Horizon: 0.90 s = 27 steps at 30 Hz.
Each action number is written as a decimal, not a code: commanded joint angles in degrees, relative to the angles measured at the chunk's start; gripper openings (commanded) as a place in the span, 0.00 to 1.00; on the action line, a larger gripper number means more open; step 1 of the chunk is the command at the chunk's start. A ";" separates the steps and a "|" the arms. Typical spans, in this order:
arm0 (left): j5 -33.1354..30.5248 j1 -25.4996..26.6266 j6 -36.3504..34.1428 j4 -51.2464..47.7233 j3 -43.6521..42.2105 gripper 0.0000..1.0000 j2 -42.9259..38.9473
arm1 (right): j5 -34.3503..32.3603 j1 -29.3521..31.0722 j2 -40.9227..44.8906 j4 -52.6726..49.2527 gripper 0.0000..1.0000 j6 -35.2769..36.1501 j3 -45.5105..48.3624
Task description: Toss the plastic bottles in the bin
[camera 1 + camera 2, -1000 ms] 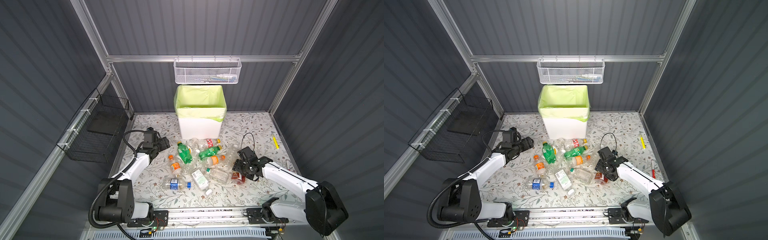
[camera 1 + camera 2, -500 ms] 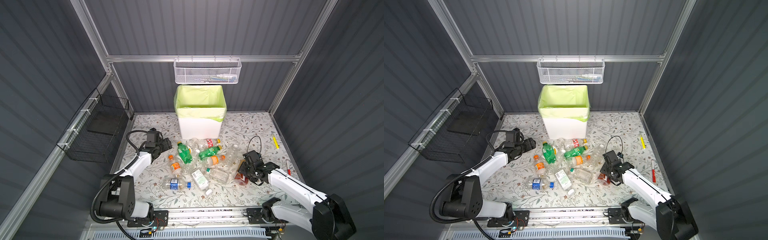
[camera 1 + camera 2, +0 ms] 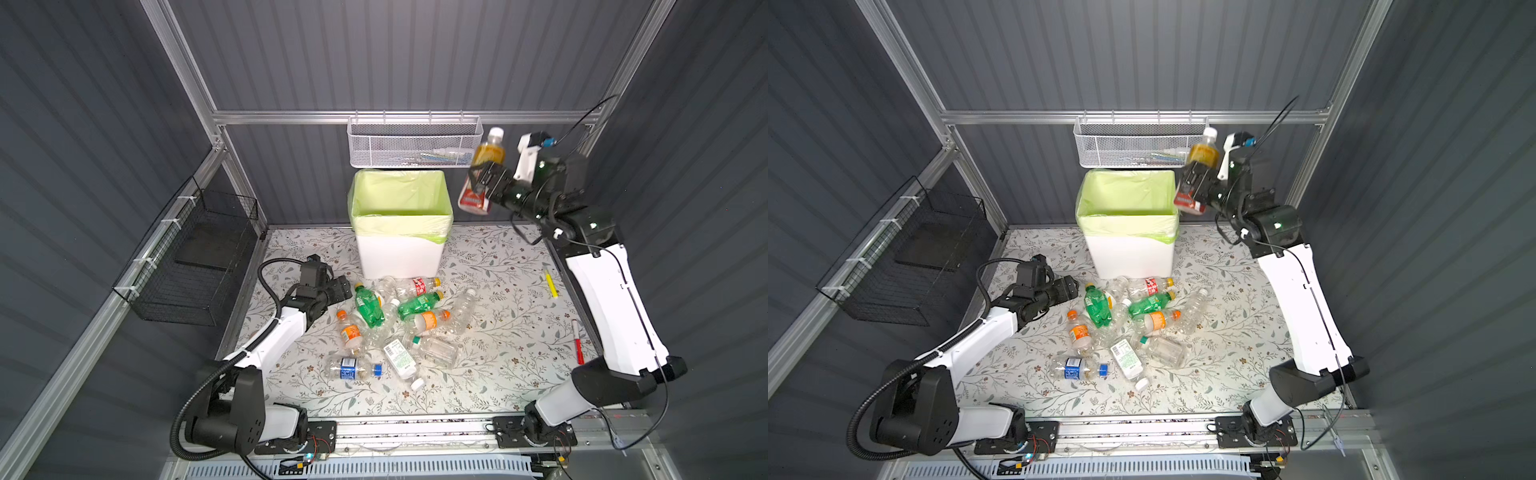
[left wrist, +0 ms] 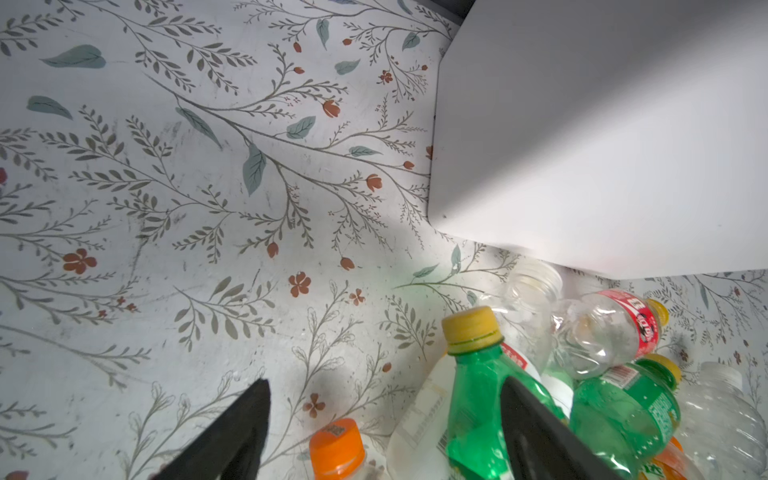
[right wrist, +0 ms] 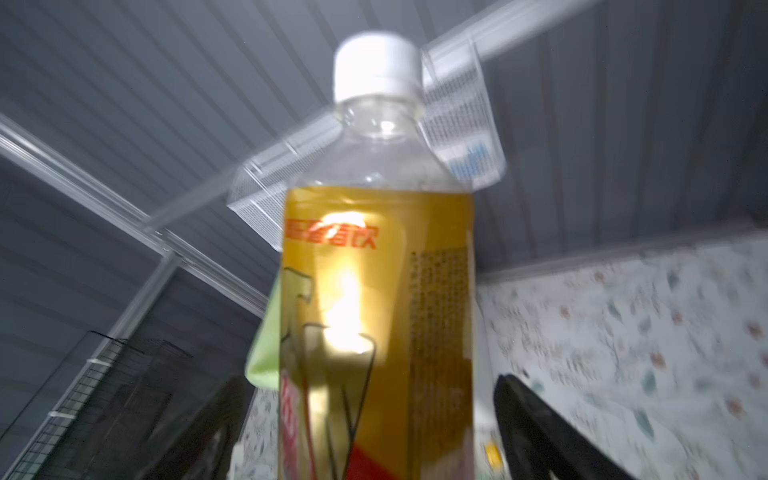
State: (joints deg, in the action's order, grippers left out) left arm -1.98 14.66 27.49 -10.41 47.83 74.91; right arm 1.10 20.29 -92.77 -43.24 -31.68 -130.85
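Observation:
An amber bottle [image 3: 484, 166] [image 3: 1202, 156] with a white cap and red label hangs cap-up in the air by the right rim of the bin [image 3: 399, 253] [image 3: 1129, 253]. My right gripper [image 3: 478, 183] [image 3: 1194, 183] [image 5: 370, 380] is raised around it and open. In the right wrist view the amber bottle [image 5: 374, 291] has a gap to each finger. My left gripper [image 3: 343, 286] [image 3: 1069, 286] [image 4: 382, 382] is open and low over the table, left of the pile. A green bottle [image 4: 473, 395] [image 3: 368, 307] lies just by one finger. Several more bottles [image 3: 428, 320] lie in front of the bin.
A white mesh basket [image 3: 415, 143] hangs on the back wall above the bin, and a black wire basket [image 3: 195, 257] on the left wall. A yellow marker [image 3: 551, 284] and a red marker [image 3: 577, 336] lie at the table's right side.
My right arm has swung up from the table beside the pile to the bin's rim with the amber bottle, and its jaws have opened. My left gripper has edged toward the pile.

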 commanded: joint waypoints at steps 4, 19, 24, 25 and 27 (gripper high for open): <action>-0.74 0.33 0.55 -4.04 1.02 0.92 -4.76 | 7.94 -5.97 5.49 0.97 0.99 -1.24 17.93; 1.19 4.77 0.56 -3.87 5.63 0.92 0.07 | 11.81 -11.78 13.42 9.30 0.99 -5.65 43.29; -0.07 4.71 -0.02 -4.17 5.31 0.93 -1.69 | 7.67 -19.58 16.89 7.47 0.99 -6.30 50.35; -0.45 4.77 -0.36 -4.17 5.29 0.93 -1.79 | 6.88 -21.99 17.86 6.96 0.99 -6.85 52.61; -0.68 4.74 -0.97 -4.48 5.56 0.94 -1.40 | 4.73 -25.74 19.49 6.95 0.99 -7.41 56.75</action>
State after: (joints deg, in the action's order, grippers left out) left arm -1.89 19.35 27.62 -13.91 51.77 74.48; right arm 9.69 -1.58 -75.16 -34.85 -37.74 -77.65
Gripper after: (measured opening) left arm 0.935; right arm 0.992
